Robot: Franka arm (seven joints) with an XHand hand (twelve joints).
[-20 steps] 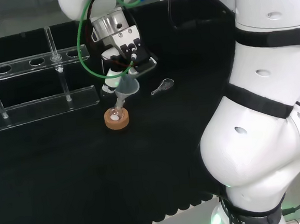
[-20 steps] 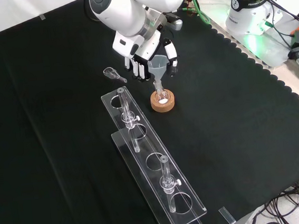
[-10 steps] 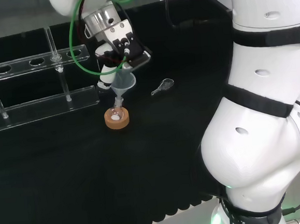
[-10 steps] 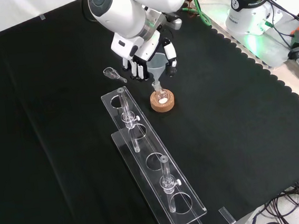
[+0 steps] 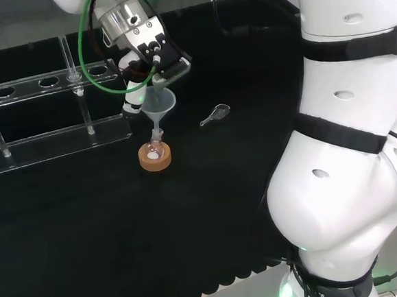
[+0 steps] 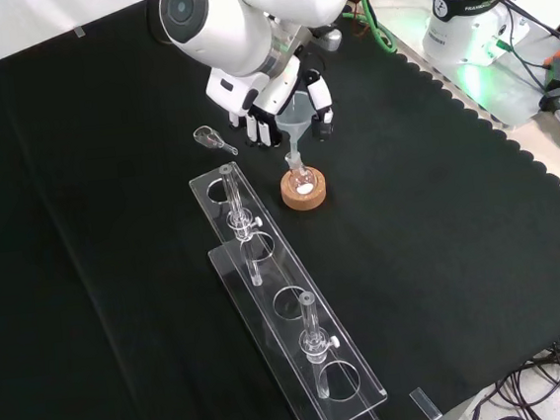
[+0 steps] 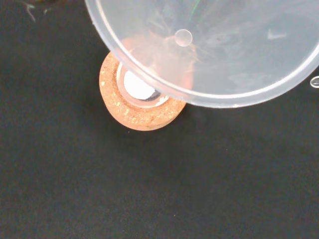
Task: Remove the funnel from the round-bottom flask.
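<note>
The hand (image 6: 272, 106) grips the clear funnel (image 5: 158, 103) at its rim, fingers curled round it. The funnel hangs just below the hand, its stem still in the neck of the round-bottom flask (image 5: 154, 149), which sits in the cork ring (image 6: 303, 192) on the table (image 6: 439, 214).

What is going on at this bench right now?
The robot hand is curled around the clear funnel and holds it above a small round-bottom flask that sits in a cork ring on the black cloth. The funnel's stem points down into the flask's neck; its tip is still inside. A clear tube rack stands nearby.
</note>
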